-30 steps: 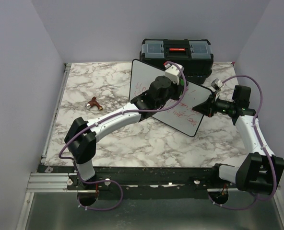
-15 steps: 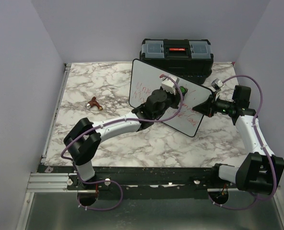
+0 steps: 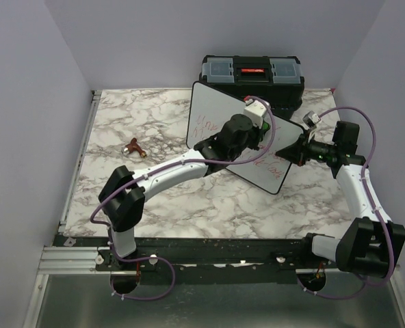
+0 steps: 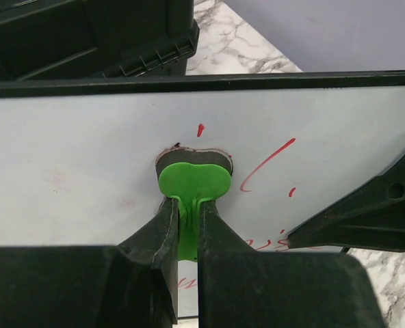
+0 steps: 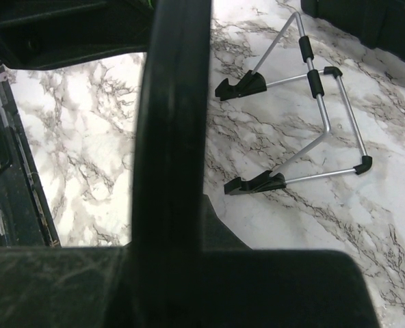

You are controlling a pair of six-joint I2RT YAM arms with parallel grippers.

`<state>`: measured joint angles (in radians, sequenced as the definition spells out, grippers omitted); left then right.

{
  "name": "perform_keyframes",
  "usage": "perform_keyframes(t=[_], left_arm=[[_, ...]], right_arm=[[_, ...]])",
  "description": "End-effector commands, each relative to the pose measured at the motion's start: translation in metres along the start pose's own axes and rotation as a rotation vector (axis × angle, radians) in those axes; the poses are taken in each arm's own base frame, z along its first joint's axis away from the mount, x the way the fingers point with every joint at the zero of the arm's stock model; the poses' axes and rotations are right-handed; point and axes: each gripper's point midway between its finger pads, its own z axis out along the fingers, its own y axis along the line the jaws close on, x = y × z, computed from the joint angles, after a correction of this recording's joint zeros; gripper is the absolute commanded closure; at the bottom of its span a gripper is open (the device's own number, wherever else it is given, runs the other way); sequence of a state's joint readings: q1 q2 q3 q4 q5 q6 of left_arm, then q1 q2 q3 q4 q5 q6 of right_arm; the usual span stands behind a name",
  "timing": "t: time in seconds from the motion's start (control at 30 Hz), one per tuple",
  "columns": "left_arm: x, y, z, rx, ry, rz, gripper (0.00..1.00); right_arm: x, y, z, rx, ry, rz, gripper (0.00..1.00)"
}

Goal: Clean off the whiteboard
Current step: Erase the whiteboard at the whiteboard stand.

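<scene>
- Plainly, the large flat white rectangular whiteboard (image 3: 209, 109), with rounded corners and a thin black frame, stands tilted up at the back middle of the counter. Its face is turned toward the arms.
- Its smooth, glossy face bears thin red handwritten marker lines (image 4: 267, 164). There are scrawls near the left end, and a long stroke and small dashes toward the right. Faint pinkish smudges show on the left part in the left wrist view.
- A small eraser (image 4: 192, 179) lies pressed flat against the board's face. It is a bright green plastic grip with a rounded, lobed head, backed by a dark grey felt pad.
- The left claw (image 4: 187, 208) is narrow, its two black fingers pinched on the eraser's green stem.
- The right claw (image 3: 297, 147) is clamped on the whiteboard's right edge. In the right wrist view the black frame runs as a dark bar between its fingers.
- A folding stand (image 5: 312, 116) of thin silver wire, with black sleeves and black moulded feet, lies on the counter behind the board. Whether it touches the board I cannot tell.
- A black plastic toolbox (image 3: 252, 75) with a red latch and two clear-lidded trays sits just behind the board's upper edge.
- The counter (image 3: 189, 198) is a flat slab of white marble pattern with grey-brown veins.
- A small copper-brown object (image 3: 134, 146) lies well to the left of the board, too small to make out.
</scene>
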<state>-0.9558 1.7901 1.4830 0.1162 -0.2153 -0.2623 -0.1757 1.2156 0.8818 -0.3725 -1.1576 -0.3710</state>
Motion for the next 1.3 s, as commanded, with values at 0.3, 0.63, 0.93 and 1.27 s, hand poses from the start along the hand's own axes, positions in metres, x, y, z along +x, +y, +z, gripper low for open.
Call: perform_keyframes(t=[0.3,0.63,0.93,1.27], left_arm=[[-0.001,-0.009,0.014,0.056,-0.036,0.019,1.00],[0.100,0.014,-0.004,0.017,0.103,-0.045,1.00],[0.062,0.003,0.005,0.036,0.040,-0.005,1.00],[-0.049,0.005,0.015,0.000,-0.131,0.080,1.00]], right_arm=[[-0.004,0.045,0.006,-0.194,-0.026,-0.049,0.99],[-0.003,0.044,0.007,-0.194,-0.024,-0.046,0.99],[-0.002,0.045,0.008,-0.196,-0.020,-0.046,0.99],[-0.003,0.046,0.007,-0.194,-0.021,-0.052,0.99]])
